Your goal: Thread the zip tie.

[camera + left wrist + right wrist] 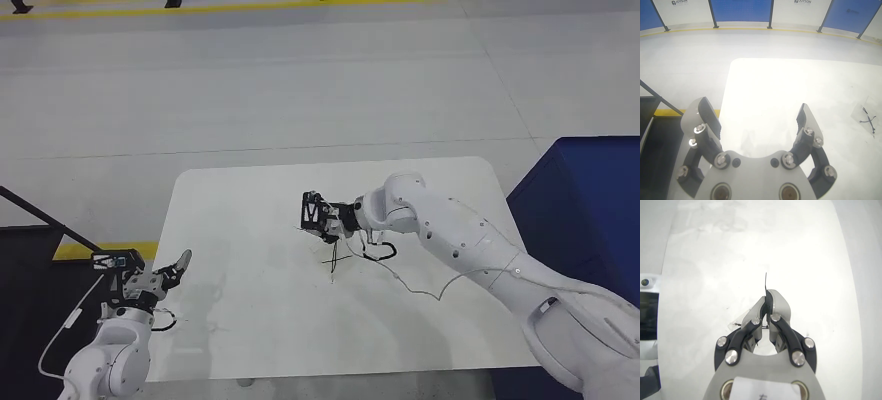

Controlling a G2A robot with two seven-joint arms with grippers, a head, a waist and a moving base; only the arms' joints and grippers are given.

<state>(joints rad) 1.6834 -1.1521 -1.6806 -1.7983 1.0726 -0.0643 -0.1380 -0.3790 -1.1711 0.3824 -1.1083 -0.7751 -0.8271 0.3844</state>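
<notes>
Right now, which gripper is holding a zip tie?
The right gripper, shut on a thin black zip tie; the left gripper is open and empty.

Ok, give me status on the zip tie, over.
Right gripper shut on zip tie, tip poking out front. Left gripper open, holding nothing, at table edge. Clear plastic piece with crossed black ties by right gripper.
</notes>
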